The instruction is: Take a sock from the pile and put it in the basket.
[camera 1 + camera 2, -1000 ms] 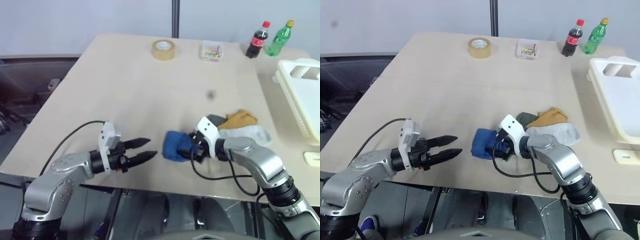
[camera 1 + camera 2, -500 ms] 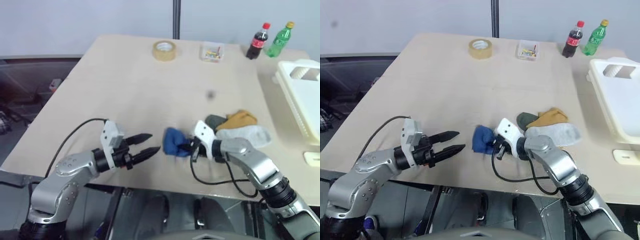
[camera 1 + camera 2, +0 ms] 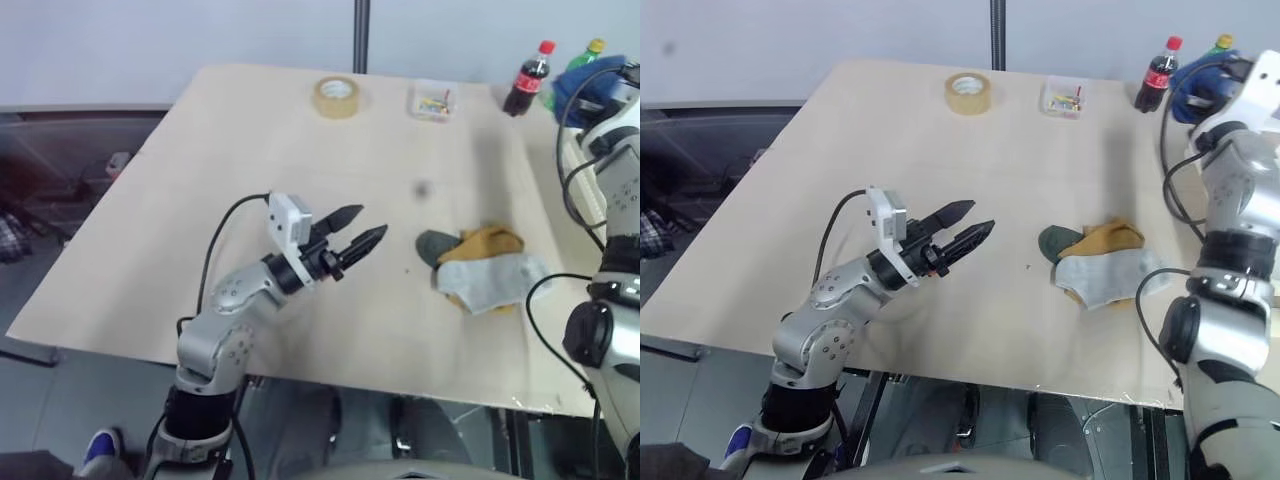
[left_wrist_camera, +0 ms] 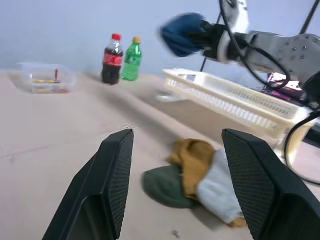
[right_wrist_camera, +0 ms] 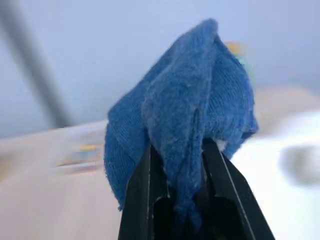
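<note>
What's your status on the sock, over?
Right gripper jaws shut on the blue sock, raised near the basket. Left gripper jaws open, empty, above the table. Nothing in the way.

From my station the room was evenly and softly lit, the tabletop (image 3: 250, 180) bright without glare. Faint, diffuse shadows lay beneath the pile (image 3: 480, 265), so the light probably came from overhead. Both head views were sharp. In the right wrist view the sock (image 5: 185, 110) was crisp but everything behind it smeared; the left wrist view's near fingers (image 4: 112, 175) looked crisp.
</note>
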